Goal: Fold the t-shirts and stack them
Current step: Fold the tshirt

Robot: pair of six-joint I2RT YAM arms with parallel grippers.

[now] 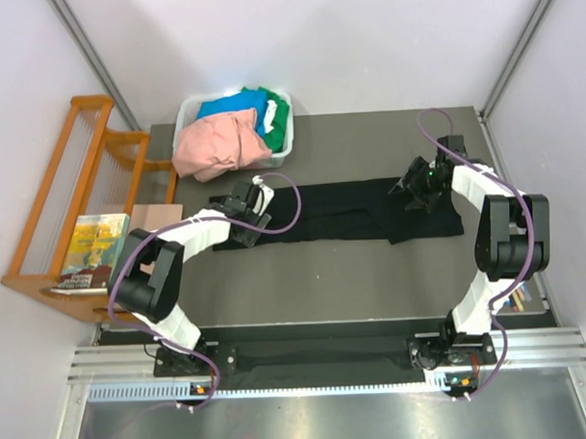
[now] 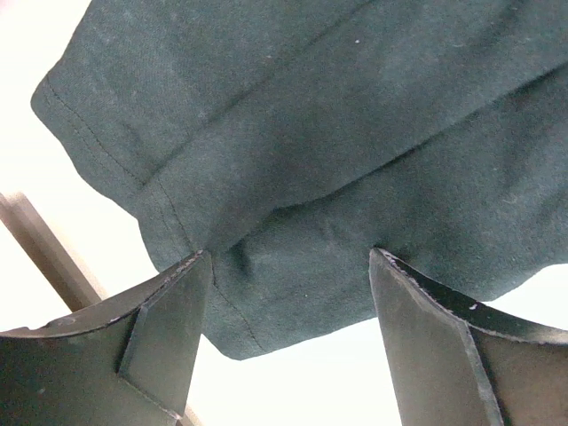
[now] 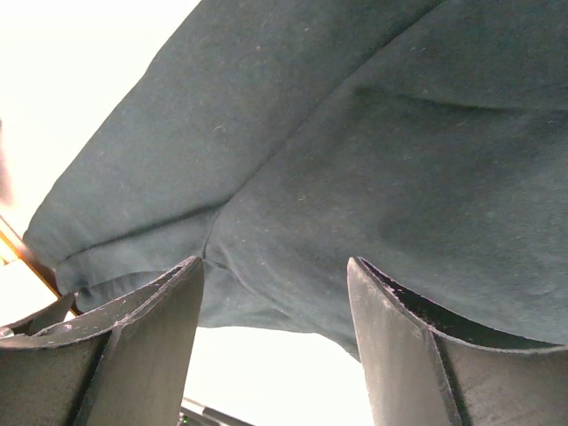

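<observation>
With the black t-shirt (image 1: 355,212) banded across the middle of the top view and the other t-shirts (image 1: 223,140) heaped in the white bin (image 1: 183,122) at upper left, we should close the left gripper (image 2: 288,262) and right gripper (image 3: 275,266), both spread wide over its ends, squarely on the hems.

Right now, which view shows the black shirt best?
Top external: the whole black shirt shows, lying as a long strip across the table, the left gripper and right gripper at its ends. Both wrist views show only a close patch of its dark cloth beyond their open fingers, the left one with a stitched hem.
</observation>
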